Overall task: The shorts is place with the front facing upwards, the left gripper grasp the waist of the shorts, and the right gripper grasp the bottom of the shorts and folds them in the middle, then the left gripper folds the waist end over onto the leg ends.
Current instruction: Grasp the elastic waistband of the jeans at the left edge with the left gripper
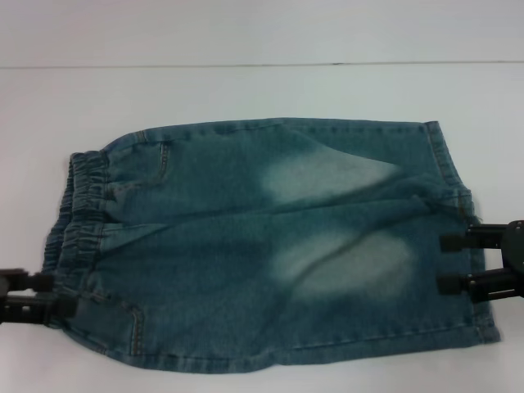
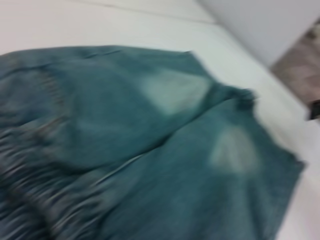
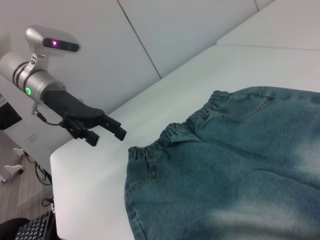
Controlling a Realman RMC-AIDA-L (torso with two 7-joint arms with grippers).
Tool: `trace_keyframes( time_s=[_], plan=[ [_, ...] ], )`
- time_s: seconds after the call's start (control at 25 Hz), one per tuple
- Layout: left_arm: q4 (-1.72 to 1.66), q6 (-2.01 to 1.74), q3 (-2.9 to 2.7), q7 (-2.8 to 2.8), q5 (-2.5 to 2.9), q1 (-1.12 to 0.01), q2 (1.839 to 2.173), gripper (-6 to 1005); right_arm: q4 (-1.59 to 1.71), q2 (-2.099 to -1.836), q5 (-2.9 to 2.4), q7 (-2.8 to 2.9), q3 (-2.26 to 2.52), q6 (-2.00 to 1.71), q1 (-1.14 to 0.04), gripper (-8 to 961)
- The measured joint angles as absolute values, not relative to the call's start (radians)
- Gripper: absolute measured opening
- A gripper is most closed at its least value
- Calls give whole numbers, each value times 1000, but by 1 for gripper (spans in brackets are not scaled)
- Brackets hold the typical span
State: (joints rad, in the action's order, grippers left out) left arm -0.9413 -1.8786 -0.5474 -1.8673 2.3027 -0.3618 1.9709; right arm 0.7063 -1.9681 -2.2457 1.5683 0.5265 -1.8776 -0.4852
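The blue denim shorts (image 1: 270, 246) lie flat on the white table (image 1: 246, 90), front up. Their elastic waist (image 1: 78, 213) is to the left and the leg ends (image 1: 458, 205) to the right. My left gripper (image 1: 51, 295) is at the near corner of the waist, open. The right wrist view shows the left gripper (image 3: 107, 127) hovering just off the waist (image 3: 170, 135), holding nothing. My right gripper (image 1: 446, 264) stands open over the hem of the near leg. In the left wrist view the shorts (image 2: 150, 150) fill much of the frame.
The table's back edge meets a wall (image 1: 246, 33). In the right wrist view the table's side edge (image 3: 55, 165) drops to the floor, where a keyboard (image 3: 32, 230) lies. Bare table surrounds the shorts.
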Motion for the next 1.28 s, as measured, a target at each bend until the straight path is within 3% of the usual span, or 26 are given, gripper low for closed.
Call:
trace_keyframes(
  time_s=[0.28, 0.76, 1.04, 1.28],
  plan=[
    [-941, -1775, -514, -1879, 2405, -356, 1966, 902, 703, -1969, -2246, 1569, 528, -1878, -487, 931],
    [-943, -1700, -525, -1877, 2487, -369, 2005, 902, 704, -1976, -2246, 1572, 528, -1878, -487, 925],
    [-1010, -1694, -534, -1856, 2487, -356, 2038, 739, 705, -1976, -2246, 1572, 528, -1877, -488, 917],
    [-1013, -1702, -539, -1862, 2489, -361, 2042, 584, 707, -1976, -2246, 1572, 528, -1877, -489, 910]
  ],
)
